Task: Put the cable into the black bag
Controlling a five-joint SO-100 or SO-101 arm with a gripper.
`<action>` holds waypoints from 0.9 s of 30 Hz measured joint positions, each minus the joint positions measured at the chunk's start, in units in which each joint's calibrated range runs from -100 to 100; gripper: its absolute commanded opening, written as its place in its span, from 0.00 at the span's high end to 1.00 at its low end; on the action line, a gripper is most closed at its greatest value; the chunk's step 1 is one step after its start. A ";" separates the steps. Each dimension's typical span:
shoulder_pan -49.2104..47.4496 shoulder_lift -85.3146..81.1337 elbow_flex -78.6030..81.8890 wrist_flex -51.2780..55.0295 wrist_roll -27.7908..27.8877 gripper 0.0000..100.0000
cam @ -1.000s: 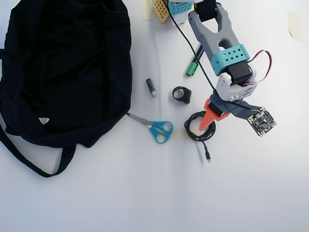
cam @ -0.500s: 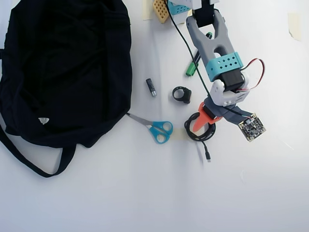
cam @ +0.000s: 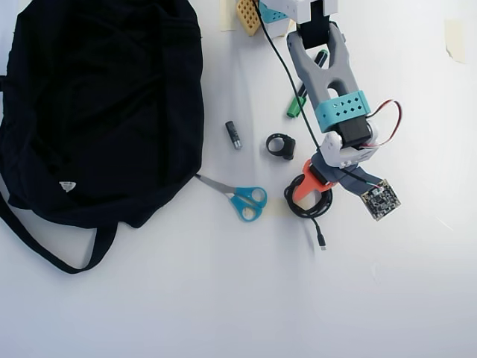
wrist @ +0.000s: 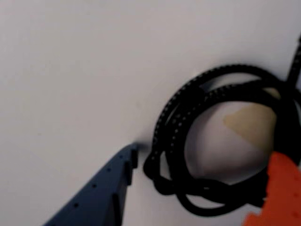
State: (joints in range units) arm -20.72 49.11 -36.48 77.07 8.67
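My claw: my two-finger gripper (wrist: pixel 197 188), one dark blue plastic finger and one orange plastic finger, is spread apart and down at the table (wrist: pixel 70 70); it holds nothing.
Blue finger: in the wrist view its tip (wrist: pixel 129 157) sits just outside the coil's left edge, close to the cord; I cannot tell whether it touches.
Orange finger: its tip (wrist: pixel 280 176) sits over the right part of the coil, over or inside the ring.
Cable: the thin black braided cord wound in a small round coil (wrist: pixel 188 141) lies flat on the white table, between my fingers; from overhead the coil (cam: pixel 298 207) shows beside the orange finger (cam: pixel 305 185).
Loose tail: it runs from the coil toward the bottom of the overhead view, ending in a small metal plug (cam: pixel 321 244).
Key relation: one side of the coil lies across my jaw line, so I judge closing would pinch those strands.
Nearby: a small black ring-shaped clip (cam: pixel 281 145) and blue-handled scissors (cam: pixel 242 198) lie just left of the coil.
Black bag: the large soft black fabric bag (cam: pixel 104 104) lies well apart, far left in the overhead view, beyond the scissors.
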 measured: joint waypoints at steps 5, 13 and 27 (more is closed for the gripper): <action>0.07 0.83 -0.24 0.00 0.00 0.65; 0.15 1.49 -0.71 0.00 0.00 0.70; 0.07 1.49 -0.94 0.00 0.00 0.96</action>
State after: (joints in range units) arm -20.65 50.60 -37.42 77.07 8.67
